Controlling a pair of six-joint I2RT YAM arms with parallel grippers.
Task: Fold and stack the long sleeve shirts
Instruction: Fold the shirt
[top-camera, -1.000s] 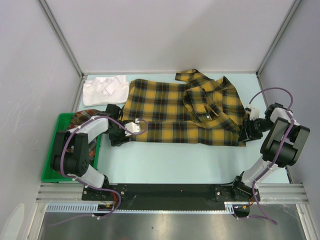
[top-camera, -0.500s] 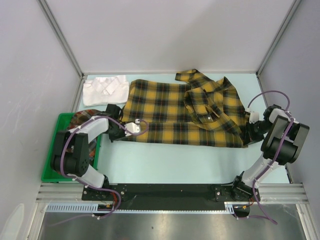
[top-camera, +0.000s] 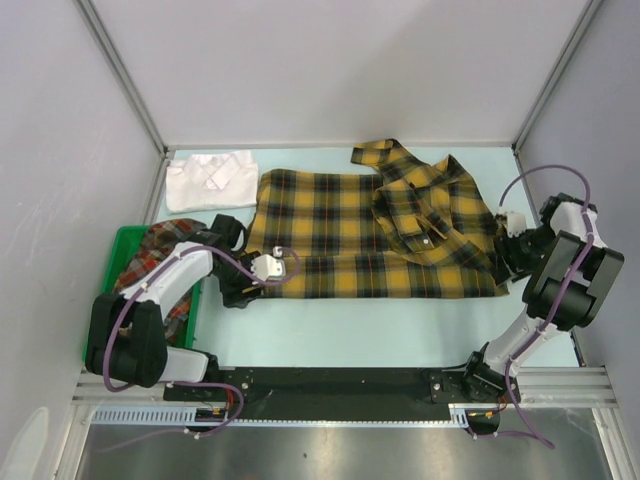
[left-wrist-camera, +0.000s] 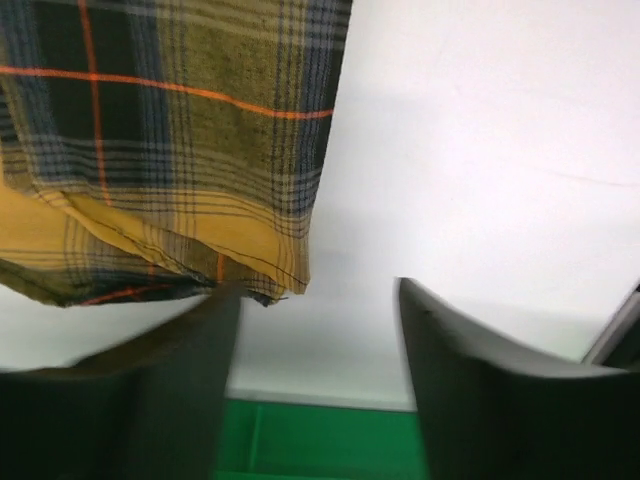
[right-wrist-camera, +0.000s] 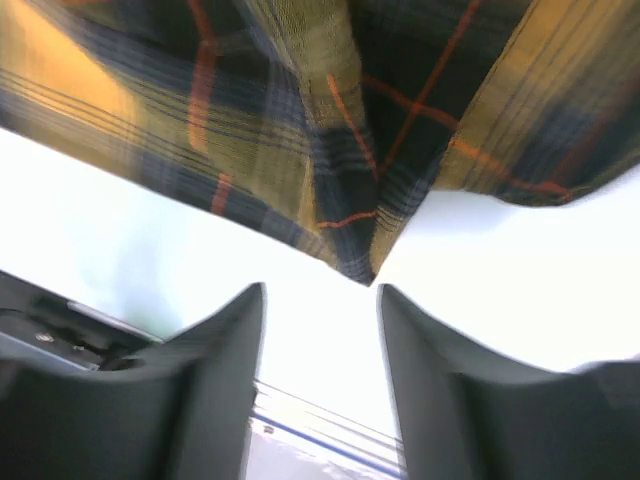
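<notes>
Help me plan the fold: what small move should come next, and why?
The left gripper and right gripper stand open, each with a corner of the yellow plaid shirt just ahead of it, ungripped. So probably lift both away from those corners, just let go, and move back toward the far part of the shirt.

A green plastic bin (top-camera: 126, 238) sits at the eight o'clock edge of the pale mint surface (top-camera: 340, 325), close against the left grey wall panel (top-camera: 60, 150) (its green also shows low in the left wrist view). Grey panels stand at twelve o'clock (top-camera: 340, 70) and three o'clock (top-camera: 600, 120). At six o'clock a black base plate (top-camera: 340, 383) lies on an aluminium rail (top-camera: 590, 380).
</notes>
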